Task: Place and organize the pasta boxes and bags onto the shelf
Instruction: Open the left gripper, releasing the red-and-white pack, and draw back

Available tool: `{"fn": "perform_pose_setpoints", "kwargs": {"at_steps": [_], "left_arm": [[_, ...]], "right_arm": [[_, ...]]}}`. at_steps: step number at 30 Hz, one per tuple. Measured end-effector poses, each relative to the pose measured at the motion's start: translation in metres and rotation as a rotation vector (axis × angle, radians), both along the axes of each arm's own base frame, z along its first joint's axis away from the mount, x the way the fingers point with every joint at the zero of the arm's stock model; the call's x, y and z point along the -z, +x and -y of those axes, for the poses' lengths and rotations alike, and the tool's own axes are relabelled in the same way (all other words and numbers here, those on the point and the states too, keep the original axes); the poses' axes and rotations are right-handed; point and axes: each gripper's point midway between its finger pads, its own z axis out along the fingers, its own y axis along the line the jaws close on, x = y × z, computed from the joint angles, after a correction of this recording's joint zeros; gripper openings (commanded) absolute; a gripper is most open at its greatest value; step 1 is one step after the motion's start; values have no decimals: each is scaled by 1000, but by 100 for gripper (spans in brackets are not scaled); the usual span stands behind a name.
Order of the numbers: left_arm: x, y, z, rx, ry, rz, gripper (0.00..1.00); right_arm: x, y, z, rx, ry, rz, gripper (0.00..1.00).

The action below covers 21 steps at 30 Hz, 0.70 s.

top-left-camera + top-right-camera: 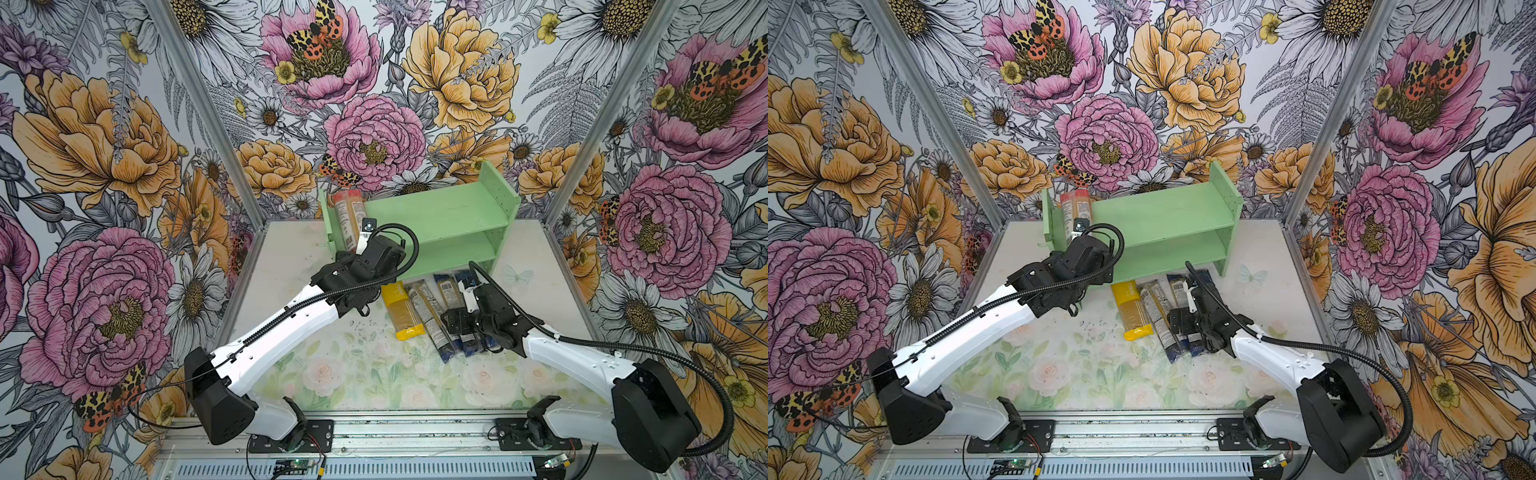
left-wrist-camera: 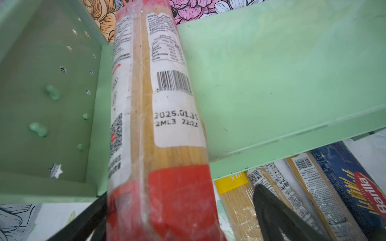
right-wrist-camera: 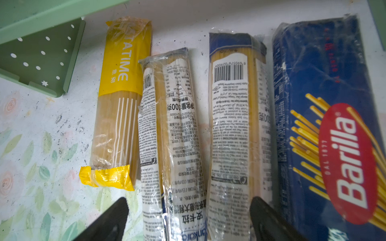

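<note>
We count 5 long packs, 1 shelf (image 1: pixel 449 216): mint painted boards, 2 tiers, peg-holed sides. 1 glossy red-ended clear bag (image 2: pixel 158 104) lies on the top tier, 9 o'clock end. The left gripper (image 2: pixel 181 191) straddles it, jaws spread, no grip. On the table (image 1: pixel 291 291) at the shelf's 6 o'clock: 1 yellow bag (image 3: pixel 121 116), 2 blue-ended clear bags (image 3: pixel 167 125), 1 flat Barilla box (image 3: pixel 325 104). The right gripper (image 3: pixel 189 199) hovers spread over the clear bags.

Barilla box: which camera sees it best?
Right wrist view: the Barilla box shows big, logo readable. Left wrist view catches only one end; in both top views the right arm mostly hides it.

Bag (image 1: pixel 348 220) on shelf (image 1: pixel 449 216) top, packs (image 1: pixel 424 316) in front
</note>
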Motion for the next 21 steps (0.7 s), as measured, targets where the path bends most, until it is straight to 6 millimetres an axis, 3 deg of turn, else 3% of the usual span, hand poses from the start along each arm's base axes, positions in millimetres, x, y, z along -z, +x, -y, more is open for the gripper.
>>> {"fn": "perform_pose_setpoints", "kwargs": {"at_steps": [5,13,21], "left_arm": [[-18,-17,4,8,-13,56,99],[-29,-36,-1,-20,-45,94,99],[-10,-60,-17,-28,-108,71,99]], "right_arm": [[1,0,0,-4,-1,-2,94],[1,-2,-3,-16,8,-11,94],[2,-3,-5,-33,6,-11,93]]}}
